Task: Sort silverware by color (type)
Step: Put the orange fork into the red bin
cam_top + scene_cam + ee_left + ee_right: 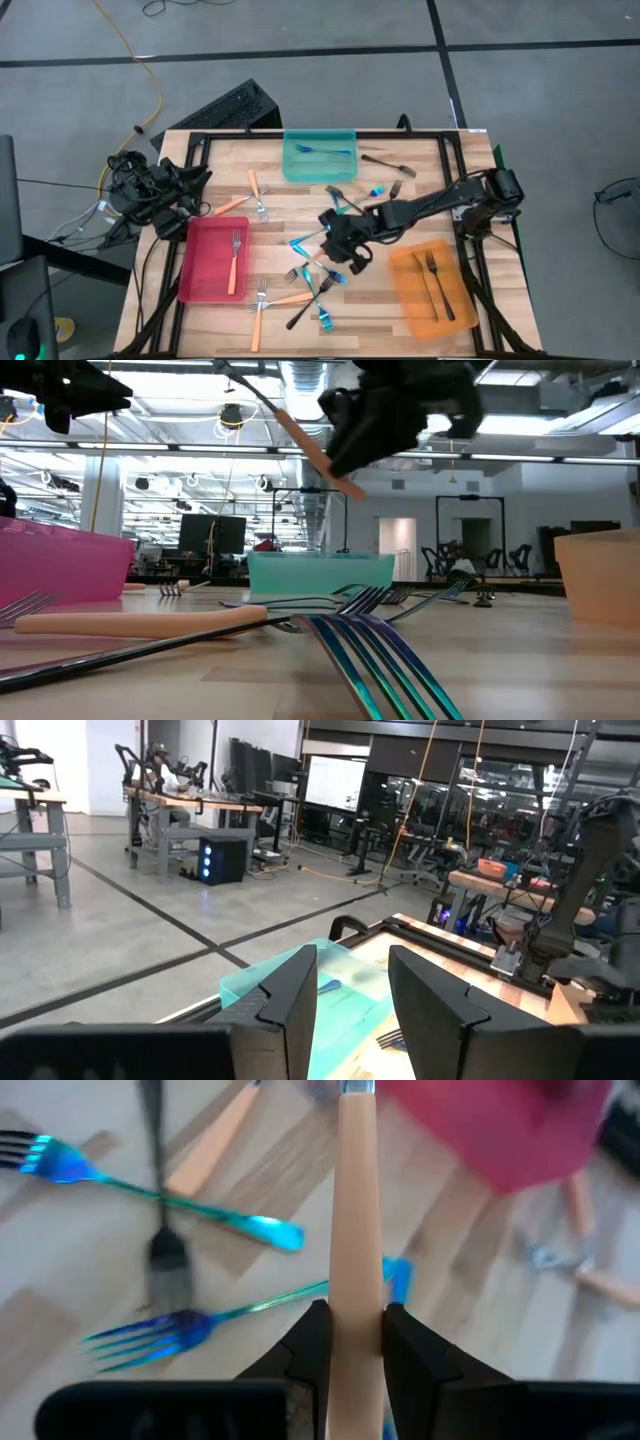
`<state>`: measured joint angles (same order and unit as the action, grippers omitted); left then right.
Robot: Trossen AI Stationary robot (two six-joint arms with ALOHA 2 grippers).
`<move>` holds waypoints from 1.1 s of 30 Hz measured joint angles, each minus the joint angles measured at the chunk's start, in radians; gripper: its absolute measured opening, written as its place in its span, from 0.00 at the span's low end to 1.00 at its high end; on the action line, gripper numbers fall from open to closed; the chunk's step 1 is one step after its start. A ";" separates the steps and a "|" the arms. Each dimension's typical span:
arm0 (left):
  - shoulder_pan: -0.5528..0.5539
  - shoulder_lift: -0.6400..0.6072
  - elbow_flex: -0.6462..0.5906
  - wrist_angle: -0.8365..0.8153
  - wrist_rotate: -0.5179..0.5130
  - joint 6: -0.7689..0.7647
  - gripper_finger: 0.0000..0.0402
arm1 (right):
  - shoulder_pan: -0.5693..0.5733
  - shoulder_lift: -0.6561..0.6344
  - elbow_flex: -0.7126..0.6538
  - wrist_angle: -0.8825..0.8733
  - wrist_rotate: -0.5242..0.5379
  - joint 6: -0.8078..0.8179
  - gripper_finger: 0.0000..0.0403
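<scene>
My right gripper [343, 247] hangs over the table's middle, shut on an orange-handled fork [357, 1200] that shows slanted and high in the low view [312, 448]. Beneath it lie blue forks [190, 1325], dark forks [306, 310] and orange-handled forks [258, 316], loose and crossing each other flat on the wood. An orange-handled fork [235, 262] lies in the red tray [200, 285], a blue one [322, 151] in the teal tray [300, 170], and two dark ones [436, 285] in the orange tray [412, 310]. My left gripper [350, 1010] waits open at the table's left edge. My right gripper pinches the fork's orange handle near its free end [357, 1315] between its two fingers [308, 1342]. The fork runs on along the fingers, its neck and tines pointing away from the wrist toward the red tray. It is lifted clear of the table and tilted, tines end higher.
More forks lie near the far edge: two orange-handled [255, 196], a few dark [386, 162], one blue [376, 190]. The black frame rails [450, 170] run along the table's sides. Bare wood shows between the red tray and the teal tray.
</scene>
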<state>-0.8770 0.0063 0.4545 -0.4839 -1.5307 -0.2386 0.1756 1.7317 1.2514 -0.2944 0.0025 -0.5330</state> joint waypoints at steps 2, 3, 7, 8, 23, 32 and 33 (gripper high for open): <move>0.000 0.000 0.000 0.000 0.000 0.001 0.28 | -0.017 0.017 0.003 0.103 0.000 -0.030 0.23; 0.000 0.000 0.000 0.000 0.000 0.001 0.28 | -0.025 0.022 0.003 0.131 0.000 -0.039 0.23; 0.000 0.000 0.000 0.000 0.001 0.002 0.28 | -0.055 0.037 0.003 0.233 -0.001 -0.067 0.23; 0.000 0.000 0.000 0.000 0.000 0.002 0.28 | -0.061 0.045 0.003 0.269 -0.001 -0.080 0.23; 0.000 0.000 0.000 0.000 0.005 0.002 0.28 | -0.121 0.309 0.238 0.634 -0.171 -0.160 0.25; 0.000 0.000 0.000 -0.001 0.010 0.001 0.28 | -0.121 0.592 0.645 0.513 -0.302 -0.290 0.25; 0.000 0.000 0.000 -0.001 0.014 0.001 0.28 | -0.122 0.619 0.694 0.491 -0.313 -0.301 0.25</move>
<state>-0.8768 0.0067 0.4549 -0.4846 -1.5162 -0.2375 0.0538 2.3510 1.9458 0.1968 -0.3110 -0.8341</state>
